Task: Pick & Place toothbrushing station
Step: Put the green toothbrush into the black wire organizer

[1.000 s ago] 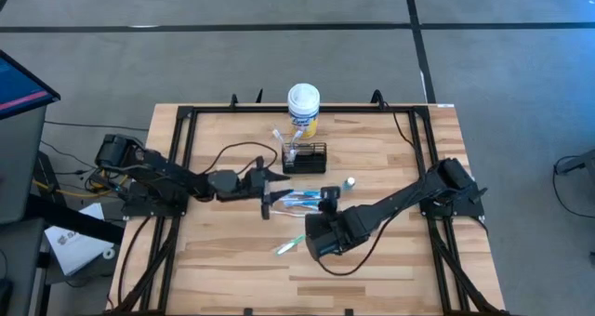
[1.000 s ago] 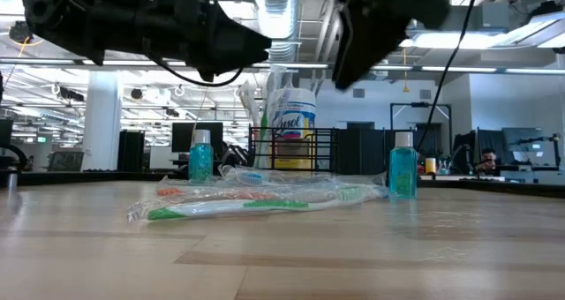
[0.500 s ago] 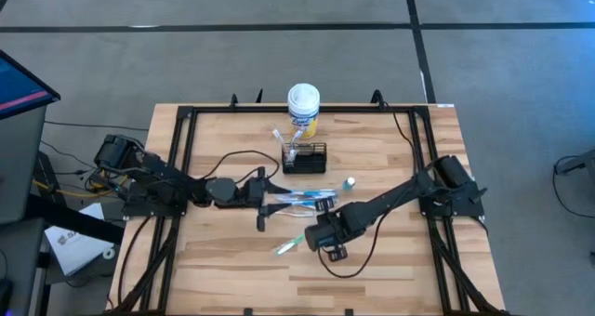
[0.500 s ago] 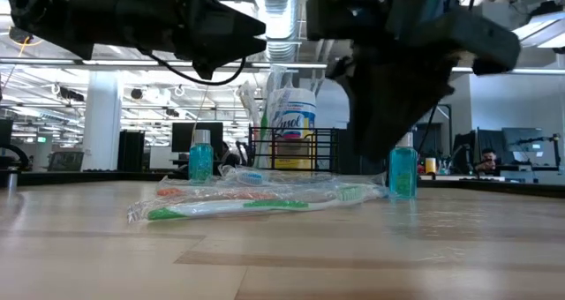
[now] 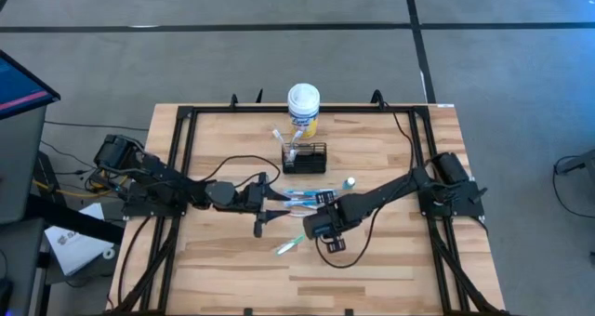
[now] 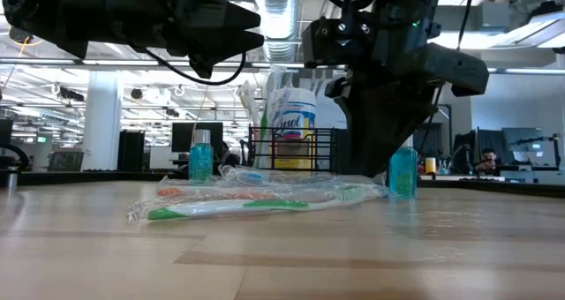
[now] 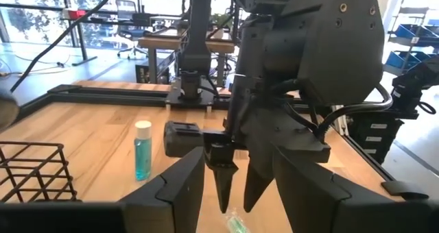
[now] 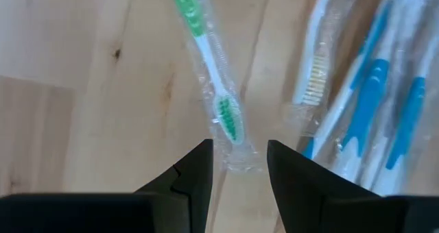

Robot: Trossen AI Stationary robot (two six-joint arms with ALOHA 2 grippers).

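Note:
The toothbrushing station, a low black wire-mesh caddy [image 5: 306, 156], stands on the table in front of the yellow canister [image 5: 304, 108], and a white toothbrush stands up in it. A green toothbrush in clear wrap [image 8: 218, 89] lies flat on the wood. My right gripper [image 8: 239, 149] points down over its bristle end, open, one finger on either side, touching nothing that shows. My left gripper [image 5: 275, 201] hovers level above a bundle of wrapped blue toothbrushes [image 5: 299, 198], open and holding nothing.
Two small bottles of blue liquid [image 6: 403, 171] [image 6: 201, 155] stand on the table. More wrapped toothbrushes [image 8: 370, 89] lie right beside the green one. A black frame [image 5: 186, 121] runs along the table's edges. The two grippers are close together at mid-table.
My right gripper has come down toward the green toothbrush and tipped from slanting to nearly straight down, its fingers staying apart. My left gripper has swung a little toward the table's near edge. The toothbrushes, bottles and caddy have kept their places.

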